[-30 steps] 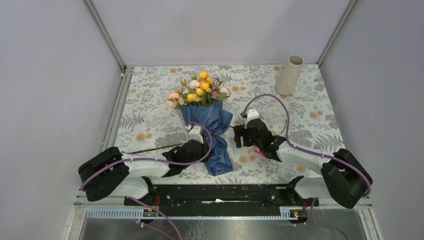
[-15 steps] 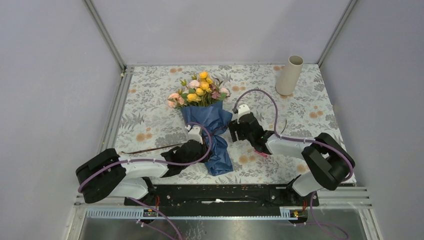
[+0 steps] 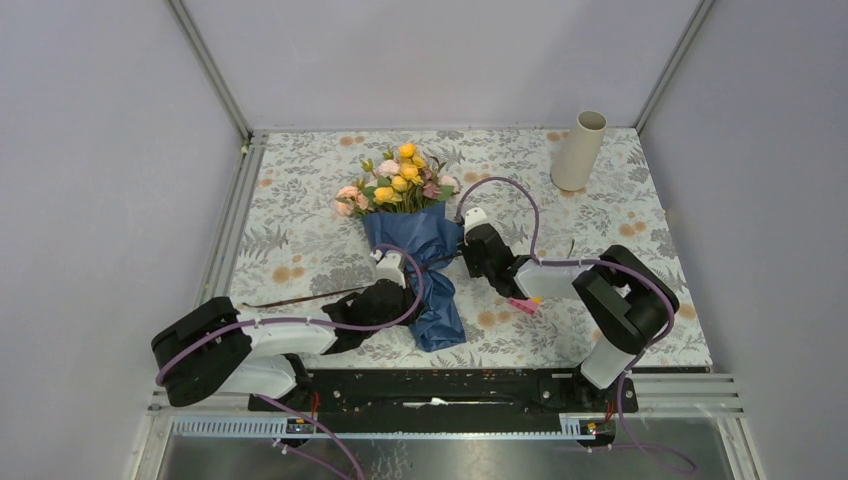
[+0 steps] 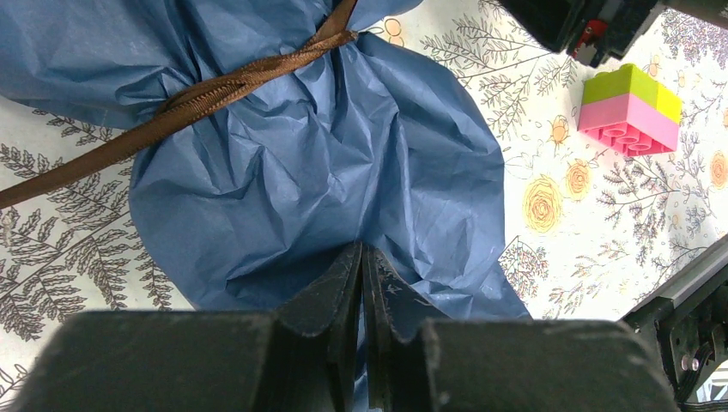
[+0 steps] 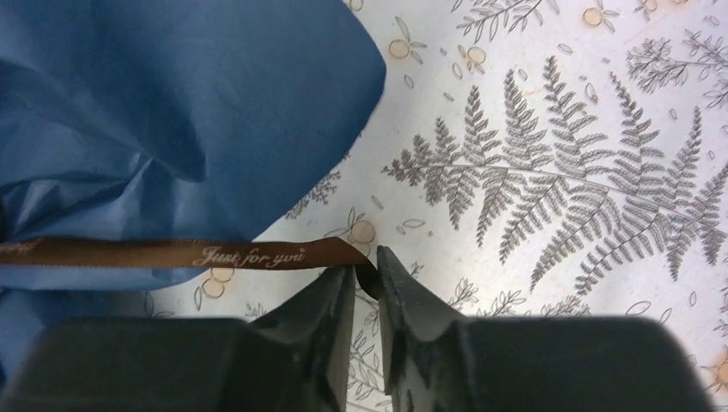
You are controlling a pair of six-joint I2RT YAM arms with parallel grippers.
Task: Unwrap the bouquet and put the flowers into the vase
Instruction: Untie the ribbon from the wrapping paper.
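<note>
Blue paper (image 4: 343,154), thin and crinkled, wrapped the bouquet (image 3: 410,225), which lay flat on the patterned tablecloth (image 3: 300,215) at mid-table with its flowers (image 3: 400,180) pointing away from the arms. The vase (image 3: 579,150) stood upright at the far right corner, well apart from it. The paper looked light and soft, likely to tear or slip if dragged. The flat brown ribbon (image 5: 172,253) tied round the waist looked limp and smooth, best taken near its loose end and pulled along its own length. The rose heads seemed delicate, so the stems would be the safer hold once bared.

The left gripper (image 4: 361,257) had its 2 fingers (image 4: 330,292) pressed together on the lower flap of the paper, pinning that end down. The right gripper (image 5: 365,275) sat low beside the wrap. Its fingers (image 5: 318,300) stood only a narrow gap apart with the ribbon's printed tail curling down between them, and whether they already pinched it could not be told
</note>
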